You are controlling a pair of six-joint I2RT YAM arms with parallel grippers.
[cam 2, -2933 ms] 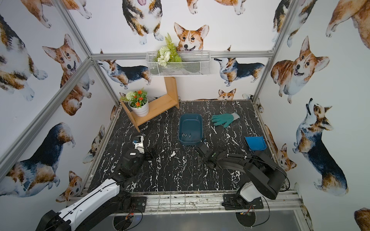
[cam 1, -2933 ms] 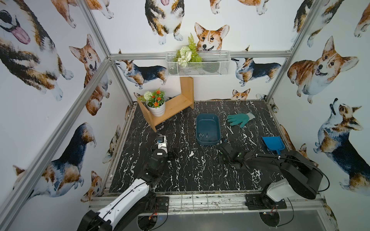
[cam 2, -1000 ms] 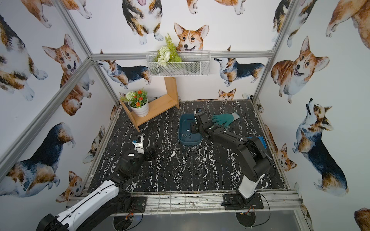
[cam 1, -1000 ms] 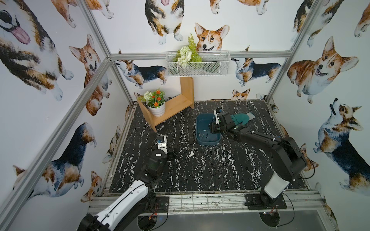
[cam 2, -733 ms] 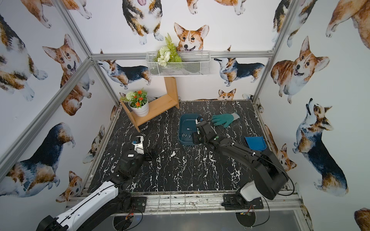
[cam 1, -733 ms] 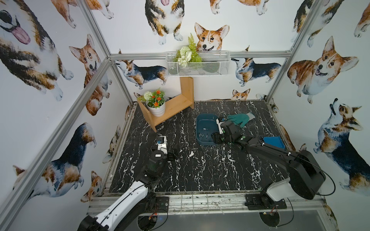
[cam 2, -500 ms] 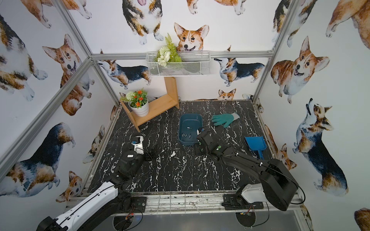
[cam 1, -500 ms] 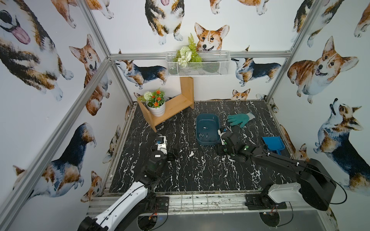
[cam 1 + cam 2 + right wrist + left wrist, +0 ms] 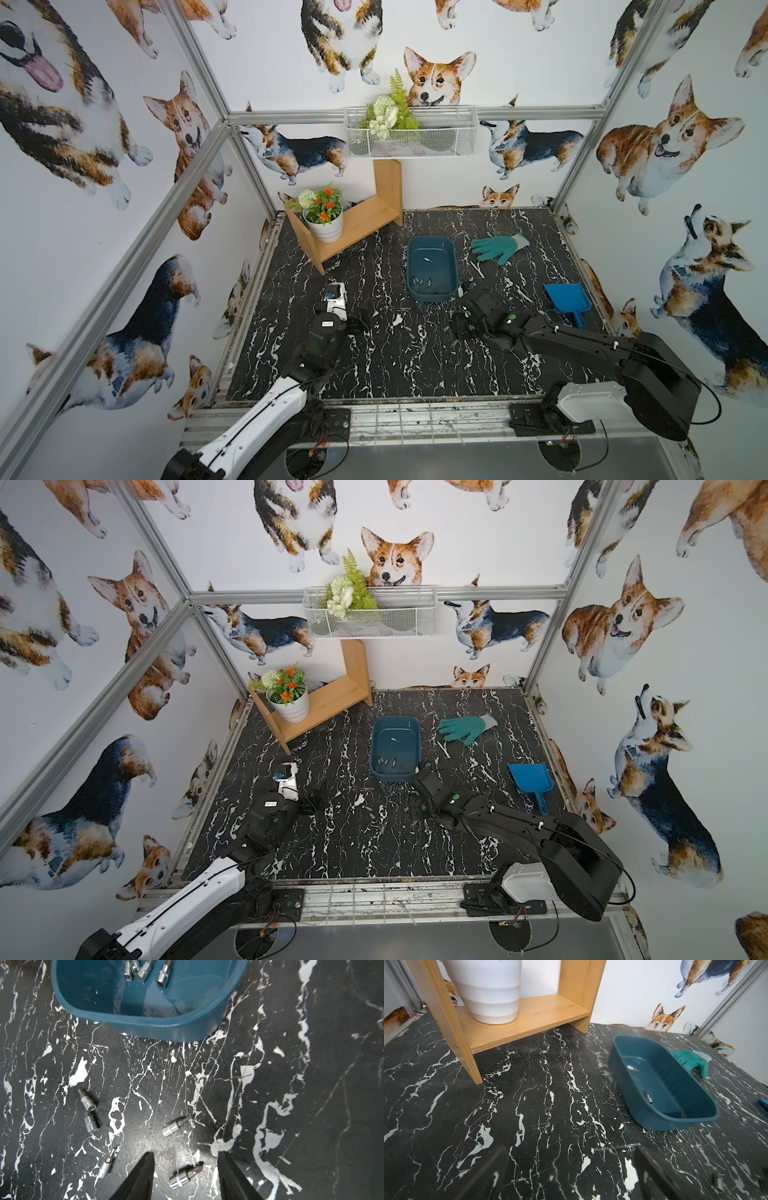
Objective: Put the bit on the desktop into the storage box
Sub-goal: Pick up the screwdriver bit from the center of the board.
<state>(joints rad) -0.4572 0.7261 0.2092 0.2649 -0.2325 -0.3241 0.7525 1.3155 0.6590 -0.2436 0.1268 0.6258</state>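
Bit point(image 9: 185, 1176) lies between parted jaws of right end effector point(image 9: 186, 1154).

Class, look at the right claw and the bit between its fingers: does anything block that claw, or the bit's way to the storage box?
Nothing visible blocks the right claw from the bit on the desktop. Toward the storage box only another bit lies flat; lifting should clear it.

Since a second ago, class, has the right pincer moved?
Yes. The right pincer has drawn back from over the storage box to the desktop before it.
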